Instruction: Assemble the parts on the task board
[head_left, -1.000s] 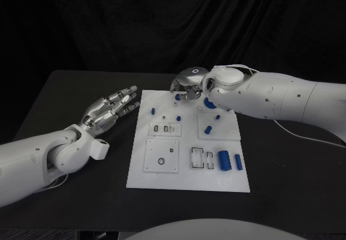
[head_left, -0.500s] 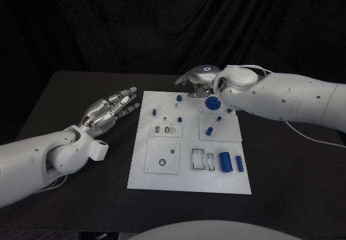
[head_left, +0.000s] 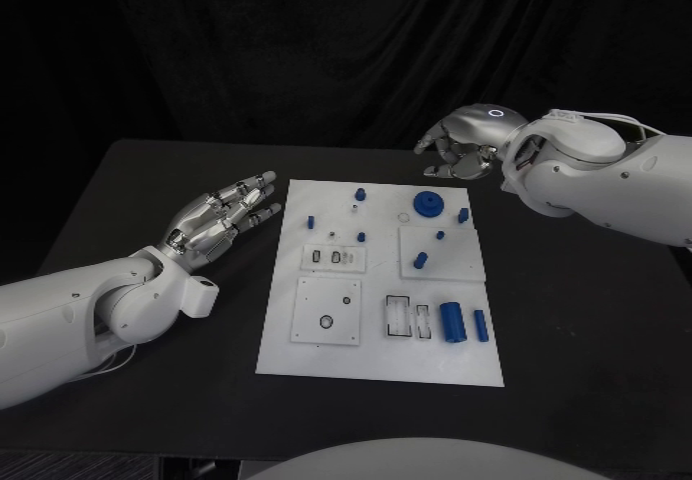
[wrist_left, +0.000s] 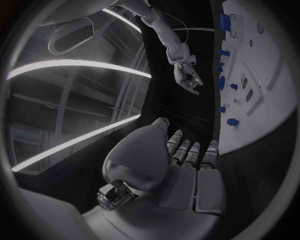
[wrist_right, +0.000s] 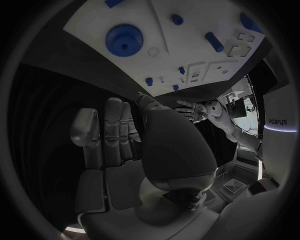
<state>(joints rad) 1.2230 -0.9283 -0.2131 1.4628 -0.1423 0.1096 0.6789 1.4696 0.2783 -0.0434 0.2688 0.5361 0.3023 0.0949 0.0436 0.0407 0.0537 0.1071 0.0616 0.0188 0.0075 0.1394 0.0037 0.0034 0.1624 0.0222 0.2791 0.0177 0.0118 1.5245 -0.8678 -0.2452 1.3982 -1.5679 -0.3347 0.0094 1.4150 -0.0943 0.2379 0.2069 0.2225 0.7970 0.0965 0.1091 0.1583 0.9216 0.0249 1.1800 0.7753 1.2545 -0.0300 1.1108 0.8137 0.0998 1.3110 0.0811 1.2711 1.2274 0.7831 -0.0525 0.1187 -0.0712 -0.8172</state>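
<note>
The white task board (head_left: 378, 352) lies in the middle of the black table. A blue gear (head_left: 428, 204) sits near its far edge, with small blue pegs (head_left: 359, 194) around it. A larger blue cylinder (head_left: 450, 321) and a thinner one (head_left: 477, 324) lie near the front right. My right hand (head_left: 462, 145) hovers beyond the board's far right corner, fingers loosely bent and holding nothing. My left hand (head_left: 219, 220) is off the board's left edge, fingers stretched out and apart, empty. In the right wrist view the right hand (wrist_right: 125, 145) is clear of the gear (wrist_right: 124, 40).
Two raised white plates with slots (head_left: 333, 258) and holes (head_left: 325, 310) sit on the board's left half, and rectangular recesses (head_left: 395, 316) lie beside the cylinders. Bare black table (head_left: 577, 330) surrounds the board on all sides.
My right hand has lifted off the board's far edge and drawn back to the right, leaving the blue gear uncovered on the board. The left arm has not moved.
</note>
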